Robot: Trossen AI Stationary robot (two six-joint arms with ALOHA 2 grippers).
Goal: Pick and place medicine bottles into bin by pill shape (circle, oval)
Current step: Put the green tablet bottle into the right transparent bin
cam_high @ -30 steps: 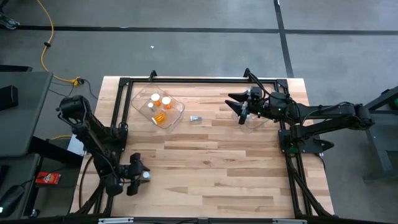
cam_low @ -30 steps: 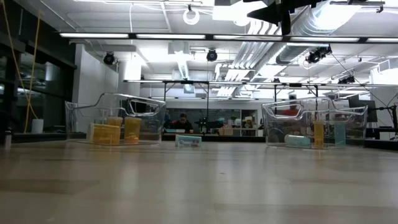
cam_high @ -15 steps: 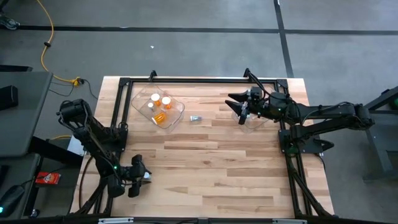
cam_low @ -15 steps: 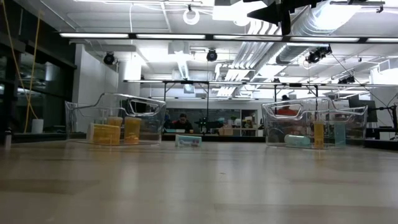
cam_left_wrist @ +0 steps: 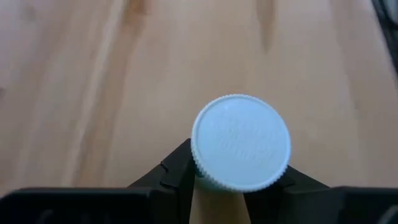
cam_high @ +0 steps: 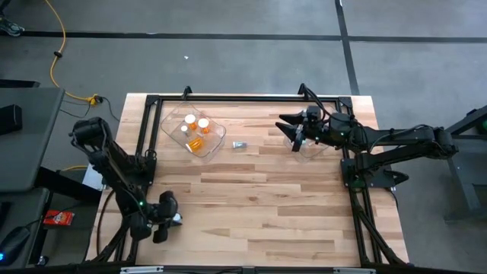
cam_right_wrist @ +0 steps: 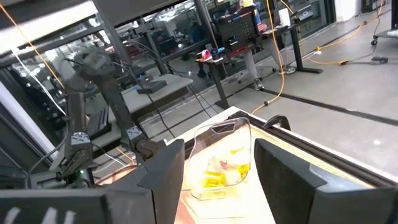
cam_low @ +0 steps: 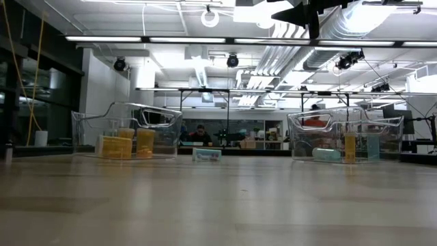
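My left gripper [cam_high: 169, 216] is low at the table's near left corner, shut on a white-capped medicine bottle [cam_left_wrist: 240, 142]. My right gripper [cam_high: 293, 131] hangs open, level, high above the right clear bin [cam_low: 345, 137]. That bin holds a few bottles. The left clear bin [cam_high: 192, 131] holds several orange bottles with white caps. One small pale bottle [cam_high: 239, 144] lies on its side on the wood between the bins. My left gripper pinches the bottle between its two fingers [cam_left_wrist: 177, 177], just under the white cap's rim [cam_left_wrist: 202, 174]. The fingers slant down toward the table. The cap's round top faces back along the fingers. The cap hides the body, and I cannot tell whether the bottle rests on the wood.
A black frame [cam_high: 228, 97] runs along the table's far and side edges. Bare wood [cam_high: 259, 205] stretches across the middle and near half of the table. In the room behind the table are desks and a seated person [cam_low: 199, 133].
My left gripper has stayed at the near left corner and drawn its fingers together around the white-capped bottle. My right gripper has kept still above the right bin.
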